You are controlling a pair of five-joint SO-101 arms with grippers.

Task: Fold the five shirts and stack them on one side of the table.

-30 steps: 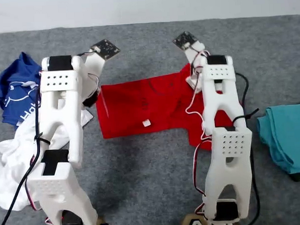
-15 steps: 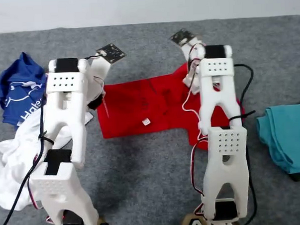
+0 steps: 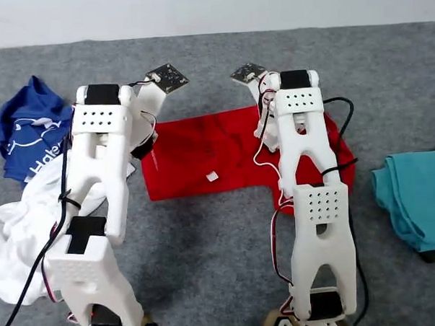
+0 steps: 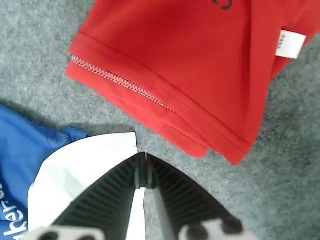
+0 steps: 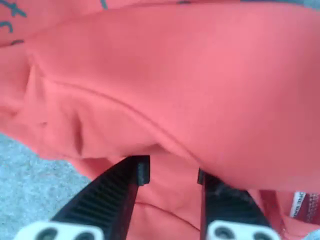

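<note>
The biggest shift is in the right arm (image 3: 304, 152). It has swung inward from the outer edge of the red shirt (image 3: 202, 153) and now stands over the garment's right half, baring more red cloth on its outer side. The left arm (image 3: 102, 161) has moved far less, edging a little toward the centre, and sits at the shirt's bottom hem. The red shirt lies spread in the middle of the grey table (image 3: 207, 264) between the two arms. Its left and near edges are where they were, so the sweep seems not to have carried a clean fold across yet. The blue shirt (image 3: 28, 128) and white shirt (image 3: 18, 222) are loosely heaped at the left and the teal shirt (image 3: 414, 198) lies folded on a black one at the right edge, so the task looks to be well under way. The right gripper (image 5: 170, 172) hangs low over a raised ridge of red cloth with its jaws parted, holding nothing that I can make out. The left gripper (image 4: 141, 167) has its fingers pressed together on nothing, above the table just beside the bottom hem. The small white label (image 3: 212, 177) has not moved.
</note>
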